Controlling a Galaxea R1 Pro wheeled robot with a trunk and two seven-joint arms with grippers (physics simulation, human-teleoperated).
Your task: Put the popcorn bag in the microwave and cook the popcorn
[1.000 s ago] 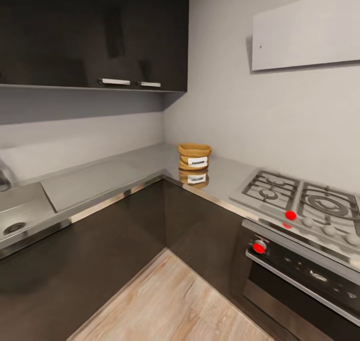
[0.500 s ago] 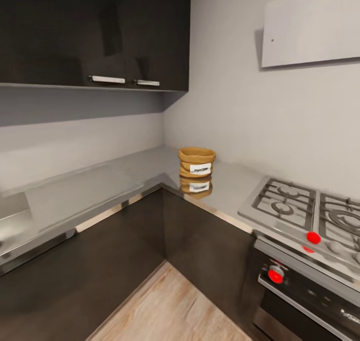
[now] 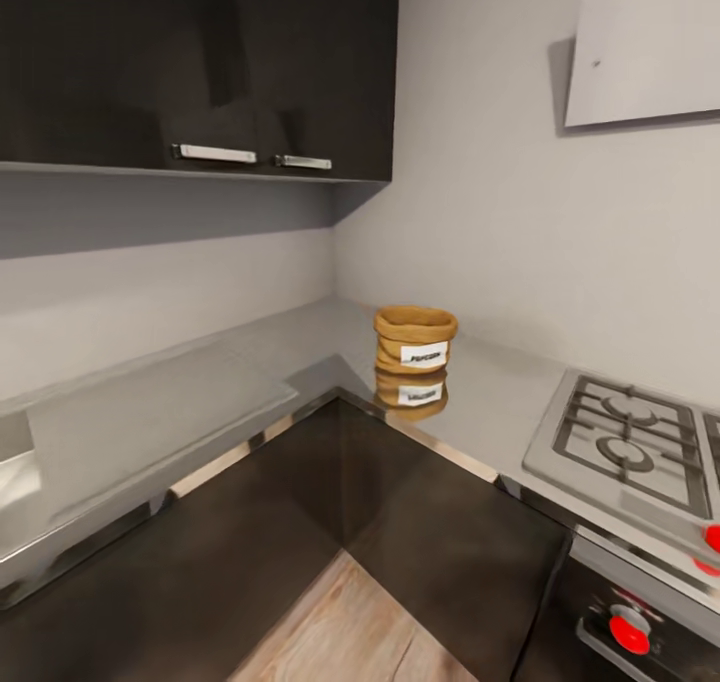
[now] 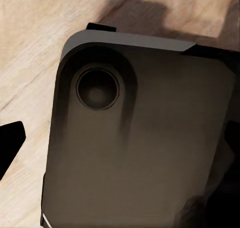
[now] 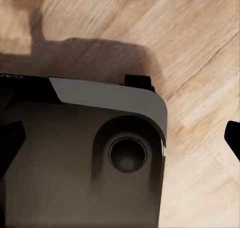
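We see the popcorn bag (image 3: 415, 339) upright on the countertop (image 3: 300, 347), inner corner, w/ the gas hob (image 3: 625, 442) well apart to one side. Wrist cams look down at the robot base (image 4: 140, 138) over wood floor (image 5: 200, 47). Jaw state L/R: can't tell; nothing visibly held.

Camera closer to popcorn bag (image 3: 415, 339).

Head view faces the countertop (image 3: 300, 362) corner — both wrist views look down, close over wood floor (image 4: 30, 47).
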